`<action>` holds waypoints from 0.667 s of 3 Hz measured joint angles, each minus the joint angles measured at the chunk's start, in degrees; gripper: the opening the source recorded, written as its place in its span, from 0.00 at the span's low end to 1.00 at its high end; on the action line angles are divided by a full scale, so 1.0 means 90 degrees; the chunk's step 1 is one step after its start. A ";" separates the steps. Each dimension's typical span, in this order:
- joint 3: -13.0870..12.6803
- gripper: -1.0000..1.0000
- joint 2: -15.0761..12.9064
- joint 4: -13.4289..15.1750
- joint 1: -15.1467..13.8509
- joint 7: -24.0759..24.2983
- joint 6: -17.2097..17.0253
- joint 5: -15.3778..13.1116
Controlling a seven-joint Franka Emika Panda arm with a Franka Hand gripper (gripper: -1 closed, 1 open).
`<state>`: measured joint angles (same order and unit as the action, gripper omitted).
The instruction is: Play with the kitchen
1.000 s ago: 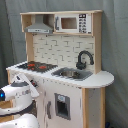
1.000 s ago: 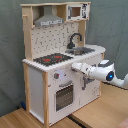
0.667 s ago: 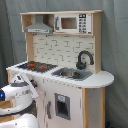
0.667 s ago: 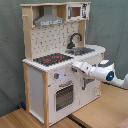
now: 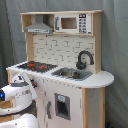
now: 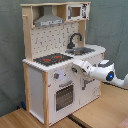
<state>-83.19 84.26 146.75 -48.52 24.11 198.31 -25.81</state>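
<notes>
Showing the kitchen point(image 6: 55, 65) standing on a wooden surface point(image 6: 100, 112); the gripper point(image 6: 76, 64) had stayed near its front, beside the hob point(image 6: 52, 59); finger state could not be told

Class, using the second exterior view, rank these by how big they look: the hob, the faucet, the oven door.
1. Oven door
2. Hob, seen at a slant, so close to the door
3. Faucet
</notes>
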 joint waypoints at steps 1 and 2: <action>0.0000 1.00 0.0000 -0.0001 0.0000 -0.0002 0.0001 0.0000; -0.0227 1.00 0.0027 -0.0048 0.0510 -0.0343 -0.0349 -0.0005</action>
